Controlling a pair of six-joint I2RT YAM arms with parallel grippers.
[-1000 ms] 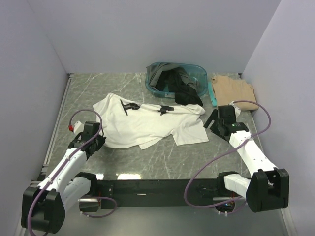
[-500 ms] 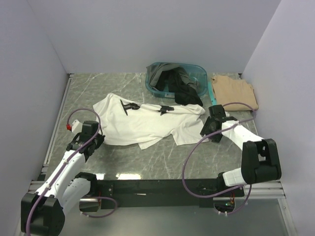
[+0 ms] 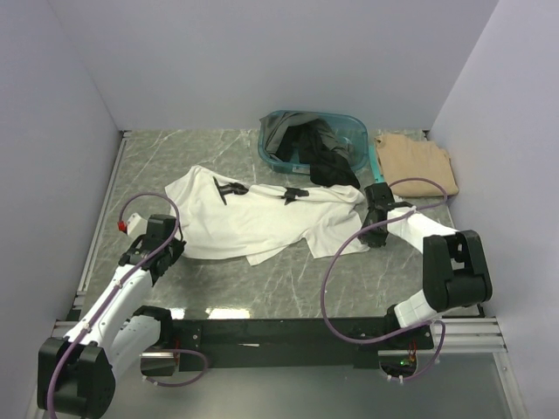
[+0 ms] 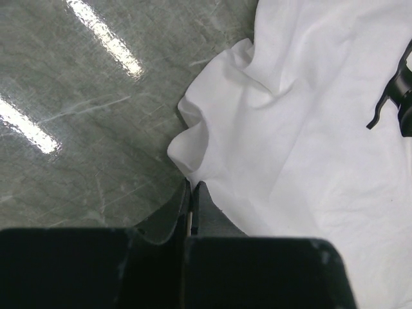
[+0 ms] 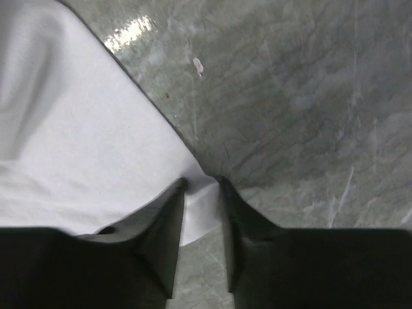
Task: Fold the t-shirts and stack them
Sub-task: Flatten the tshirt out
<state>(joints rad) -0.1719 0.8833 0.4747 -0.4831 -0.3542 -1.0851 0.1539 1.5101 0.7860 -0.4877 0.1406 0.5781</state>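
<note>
A large white t-shirt (image 3: 262,220) lies crumpled across the middle of the table, with two small black prints on it. My left gripper (image 3: 169,249) is at its lower left edge. In the left wrist view the left gripper (image 4: 192,186) is shut, with a bunched fold of the white t-shirt (image 4: 302,129) pinched at the tips. My right gripper (image 3: 373,229) is at the shirt's right corner. In the right wrist view the right gripper (image 5: 201,184) straddles that corner of the white t-shirt (image 5: 77,141), jaws still apart. A tan t-shirt (image 3: 415,161) lies at the back right. Black and dark grey t-shirts (image 3: 319,153) spill from the basket.
A teal plastic basket (image 3: 272,155) stands at the back centre, a loose teal strip beside it. Walls close in on the left, back and right. Grey marbled tabletop (image 3: 288,279) shows between the white shirt and the arm bases.
My right arm has swung left to the white shirt's right corner and its jaws have narrowed around the cloth. The left gripper has stayed shut and barely moved.
</note>
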